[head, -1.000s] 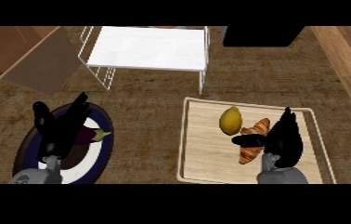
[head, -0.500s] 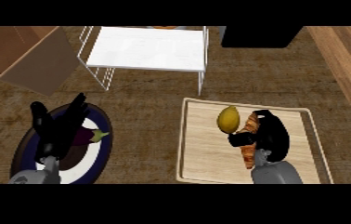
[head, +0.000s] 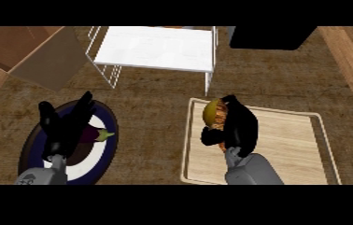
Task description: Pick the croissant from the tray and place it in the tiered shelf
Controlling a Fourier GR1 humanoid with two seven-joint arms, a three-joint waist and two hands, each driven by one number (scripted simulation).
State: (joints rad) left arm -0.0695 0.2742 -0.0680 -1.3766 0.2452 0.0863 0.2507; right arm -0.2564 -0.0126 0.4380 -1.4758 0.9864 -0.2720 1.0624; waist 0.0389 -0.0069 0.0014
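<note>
Right hand [head: 238, 126] curls around the croissant [head: 221, 114] on the tray [head: 289, 149], ready to lift toward the twelve-o'clock tiered shelf [head: 155, 49].

No text, label, brand, number or sign can be read anywhere in the head view. The tray [head: 289, 140], the tiered shelf [head: 155, 49], the plate [head: 96, 158] and the bench [head: 148, 107] all show plain surfaces without lettering.
</note>
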